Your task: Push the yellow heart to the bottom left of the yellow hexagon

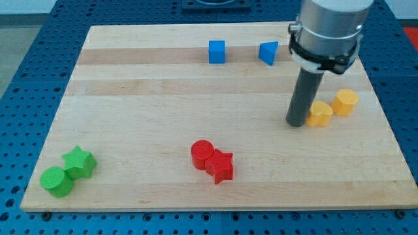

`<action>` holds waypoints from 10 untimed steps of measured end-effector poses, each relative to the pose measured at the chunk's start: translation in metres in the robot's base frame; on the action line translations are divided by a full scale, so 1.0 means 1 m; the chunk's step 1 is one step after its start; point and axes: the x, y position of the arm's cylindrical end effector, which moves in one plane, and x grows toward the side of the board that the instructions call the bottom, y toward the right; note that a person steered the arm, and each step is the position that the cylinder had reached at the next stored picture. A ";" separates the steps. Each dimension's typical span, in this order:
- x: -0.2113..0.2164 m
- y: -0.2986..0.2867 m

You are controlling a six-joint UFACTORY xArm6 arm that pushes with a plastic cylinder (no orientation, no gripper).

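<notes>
The yellow heart [320, 114] lies on the wooden board [163, 111] at the view's right. The yellow hexagon [345, 102] sits just up and to the right of it, nearly touching. My tip [297, 123] rests on the board right beside the heart's left side, close to or touching it. The rod rises from there to the grey arm body [326, 29] at the view's top right.
A blue cube [217, 51] and a blue triangular block [268, 53] sit near the view's top. A red cylinder [202, 154] and red star [221, 166] touch at bottom centre. A green star [80, 162] and green cylinder [57, 181] sit bottom left.
</notes>
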 end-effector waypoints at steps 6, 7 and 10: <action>0.012 0.030; 0.000 0.046; 0.000 0.059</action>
